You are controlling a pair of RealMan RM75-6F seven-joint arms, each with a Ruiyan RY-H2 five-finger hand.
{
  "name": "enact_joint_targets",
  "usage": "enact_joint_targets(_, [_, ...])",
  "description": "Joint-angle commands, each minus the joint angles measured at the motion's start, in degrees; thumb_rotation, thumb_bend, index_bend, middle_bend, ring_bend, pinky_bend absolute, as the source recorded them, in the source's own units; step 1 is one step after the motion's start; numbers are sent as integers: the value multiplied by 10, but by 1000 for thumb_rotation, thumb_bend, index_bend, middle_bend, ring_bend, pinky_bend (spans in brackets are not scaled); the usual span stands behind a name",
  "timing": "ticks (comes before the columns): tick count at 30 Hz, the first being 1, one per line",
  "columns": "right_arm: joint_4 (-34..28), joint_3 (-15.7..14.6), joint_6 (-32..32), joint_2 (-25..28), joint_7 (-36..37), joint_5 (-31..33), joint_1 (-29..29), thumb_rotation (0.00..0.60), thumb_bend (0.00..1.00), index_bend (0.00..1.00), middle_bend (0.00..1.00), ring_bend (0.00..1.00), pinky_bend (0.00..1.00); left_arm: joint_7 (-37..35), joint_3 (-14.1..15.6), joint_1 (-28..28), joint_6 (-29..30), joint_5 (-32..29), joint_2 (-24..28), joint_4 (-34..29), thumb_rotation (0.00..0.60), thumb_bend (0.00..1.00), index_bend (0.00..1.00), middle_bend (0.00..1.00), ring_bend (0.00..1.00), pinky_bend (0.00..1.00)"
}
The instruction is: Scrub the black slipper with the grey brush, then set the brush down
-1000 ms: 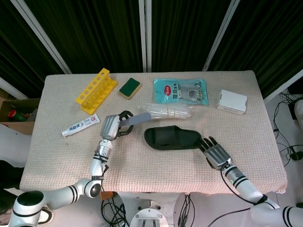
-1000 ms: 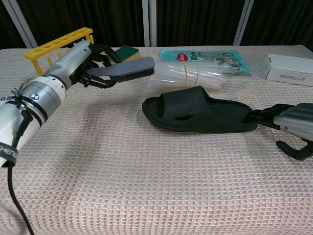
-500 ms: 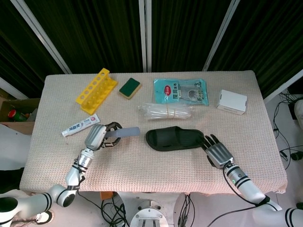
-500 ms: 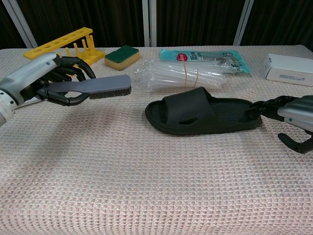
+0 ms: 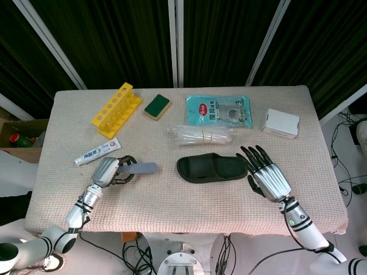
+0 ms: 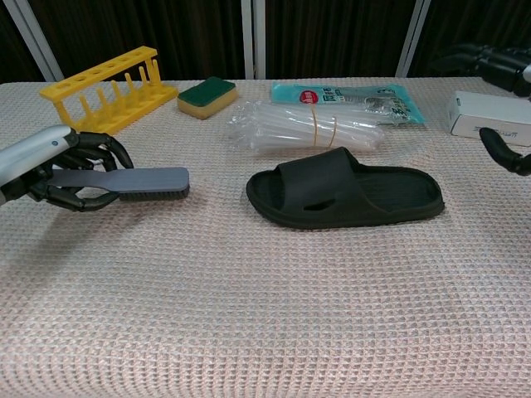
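Head view shows me the table [image 5: 172, 195] with its bumpy beige cloth, and my left hand [image 5: 106, 171] is down near the front left side. I have its fingers wrapped around the handle of the grey brush [image 5: 139, 168], and the brush head sticks out toward the middle of the table. From the chest view I can see the bristles point down, and the brush looks low over the cloth, but I cannot tell if it touches. The black slipper [image 5: 212, 168] lies flat in the middle of the table, well apart from the brush, with its toe end pointing toward the brush. My right hand [image 5: 268, 176] is up in the air just beside the heel end of the slipper, with its fingers spread wide and nothing in them. It does not touch the slipper. Behind the slipper lies a clear bag of straws [image 5: 200, 135], and behind that a blue-green packet [image 5: 218, 110]. A white box [image 5: 281, 123] sits at the back right. At the back left I see a yellow rack [image 5: 116, 109] and a green and yellow sponge [image 5: 156, 106]. A tube of toothpaste [image 5: 97, 151] lies near my left hand.
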Motion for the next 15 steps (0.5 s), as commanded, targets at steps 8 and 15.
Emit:
enact_joint_targets(8, [18, 18, 41, 0, 33, -17, -26, 572, 597, 0, 0, 0, 0, -47, 10, 1, -5, 11, -20, 52, 600, 378, 852, 928, 765, 747])
enact_joint_targets(15, [31, 25, 51, -6, 37, -21, -32, 578, 597, 0, 0, 0, 0, -60, 18, -1, -19, 15, -28, 78, 600, 378, 811, 889, 733, 718])
